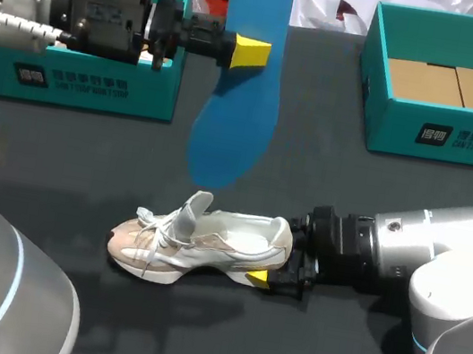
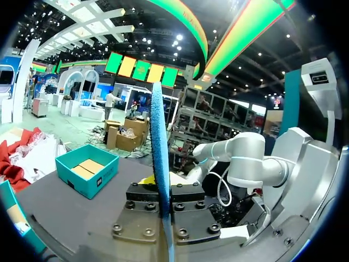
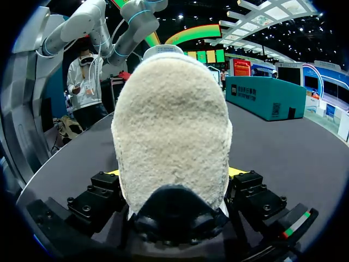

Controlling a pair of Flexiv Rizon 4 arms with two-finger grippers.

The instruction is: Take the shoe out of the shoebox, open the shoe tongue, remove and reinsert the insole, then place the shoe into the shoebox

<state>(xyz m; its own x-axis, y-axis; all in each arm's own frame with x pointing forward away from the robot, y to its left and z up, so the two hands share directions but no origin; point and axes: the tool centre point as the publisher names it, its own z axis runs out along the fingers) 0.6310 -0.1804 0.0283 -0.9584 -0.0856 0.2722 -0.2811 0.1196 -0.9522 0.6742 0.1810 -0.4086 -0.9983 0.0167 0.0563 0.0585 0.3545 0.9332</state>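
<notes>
Now | step: insole (image 1: 241, 96) out, reinsert pending | L gripper (image 1: 250, 53) clenched on insole above shoe (image 1: 198, 243) | R gripper (image 1: 281, 264) grasping heel | next: feed insole into shoe

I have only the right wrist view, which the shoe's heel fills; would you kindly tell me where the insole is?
Observer: The blue insole is out of the shoe, held above the table by the fingers of the left gripper.
Operator: Thank you. Is the shoebox ready?
Observer: The shoebox at the table's far right stands open, with only cardboard inside.
</notes>
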